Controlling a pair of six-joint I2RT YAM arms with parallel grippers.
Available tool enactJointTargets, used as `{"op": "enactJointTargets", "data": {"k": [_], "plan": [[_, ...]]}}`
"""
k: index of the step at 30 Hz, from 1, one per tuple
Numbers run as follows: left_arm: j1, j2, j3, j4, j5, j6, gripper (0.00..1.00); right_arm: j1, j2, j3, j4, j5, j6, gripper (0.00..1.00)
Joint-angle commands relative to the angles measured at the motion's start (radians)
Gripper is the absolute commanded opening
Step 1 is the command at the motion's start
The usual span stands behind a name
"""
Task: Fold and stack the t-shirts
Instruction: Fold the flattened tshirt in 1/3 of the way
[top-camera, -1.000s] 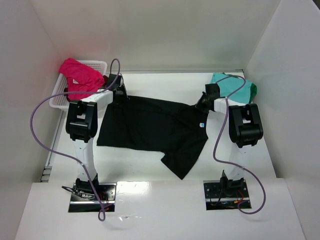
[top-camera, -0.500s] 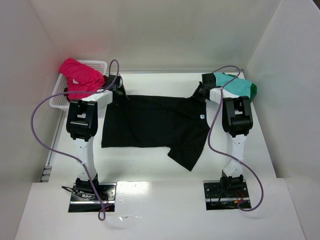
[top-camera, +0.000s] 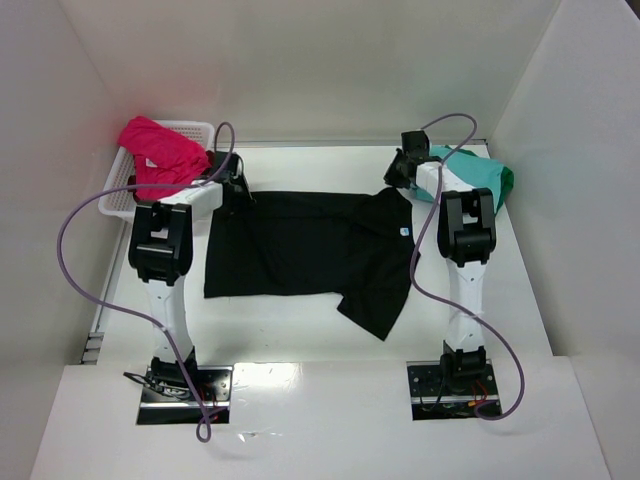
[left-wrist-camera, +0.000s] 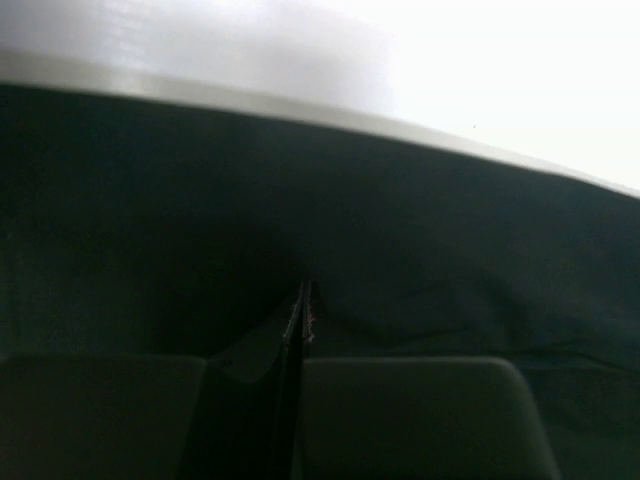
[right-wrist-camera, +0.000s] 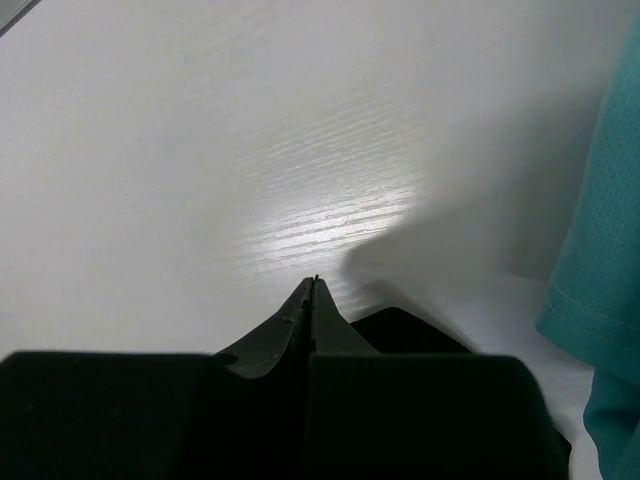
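Note:
The black t-shirt (top-camera: 300, 250) lies spread across the middle of the table, its small light-blue label (top-camera: 403, 233) near the right edge. My left gripper (top-camera: 241, 191) is shut on its far left corner; in the left wrist view the jaws (left-wrist-camera: 303, 300) are closed with black cloth (left-wrist-camera: 450, 260) all around them. My right gripper (top-camera: 392, 181) is shut just beyond the far right corner; in the right wrist view the jaws (right-wrist-camera: 313, 285) are closed over bare white table, with a bit of black cloth (right-wrist-camera: 400, 325) behind them. A teal t-shirt (top-camera: 468, 170) lies at the far right and also shows in the right wrist view (right-wrist-camera: 600, 250).
A green t-shirt (top-camera: 507, 181) peeks from under the teal one. A magenta-pink t-shirt (top-camera: 160, 150) lies heaped in the white lattice basket (top-camera: 118, 196) at the far left. White walls close in the table on three sides.
My right arm has reached further away from me, drawing the black shirt's right side toward the far edge. The shirt now lies flatter and straighter. My left gripper has hardly moved.

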Motion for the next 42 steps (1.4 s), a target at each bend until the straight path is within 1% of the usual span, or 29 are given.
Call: {"op": "enactJointTargets", "data": {"k": [1, 6, 12, 14, 18, 23, 26, 31, 33, 36, 42], "plan": [[0.016, -0.055, -0.007, -0.04, -0.03, -0.015, 0.0, -0.003, -0.052, -0.035, 0.0, -0.01, -0.014, 0.01], [0.025, -0.035, 0.002, -0.04, -0.021, -0.006, 0.0, -0.003, -0.14, -0.188, 0.067, -0.045, -0.014, 0.01], [0.025, -0.035, -0.009, -0.04, -0.003, -0.005, 0.0, -0.003, -0.149, -0.256, 0.053, -0.064, -0.023, 0.01], [0.025, -0.041, -0.02, -0.034, 0.008, -0.005, 0.0, 0.006, -0.16, -0.282, 0.05, -0.043, -0.014, 0.01], [0.025, -0.045, -0.02, -0.03, 0.008, -0.005, 0.0, 0.007, -0.245, -0.349, 0.059, 0.016, -0.004, 0.01], [0.025, -0.045, -0.02, -0.03, 0.023, -0.001, 0.0, 0.007, -0.33, -0.359, 0.05, 0.063, -0.009, 0.01], [0.025, -0.045, -0.01, -0.03, 0.029, 0.006, 0.0, 0.007, -0.361, -0.315, 0.035, 0.073, -0.015, 0.03], [0.025, -0.045, -0.01, -0.04, 0.039, 0.013, 0.0, 0.007, -0.391, -0.276, 0.038, -0.02, -0.015, 0.03], [0.025, -0.045, -0.01, -0.04, 0.05, 0.013, 0.0, 0.016, -0.391, -0.259, 0.05, -0.049, -0.015, 0.03], [0.025, -0.045, -0.01, -0.04, 0.051, 0.013, 0.0, 0.047, -0.351, -0.219, 0.05, -0.096, -0.034, 0.03], [0.025, -0.045, -0.01, -0.04, 0.062, 0.022, 0.0, 0.13, -0.255, -0.216, 0.036, -0.096, -0.032, 0.01]]}}
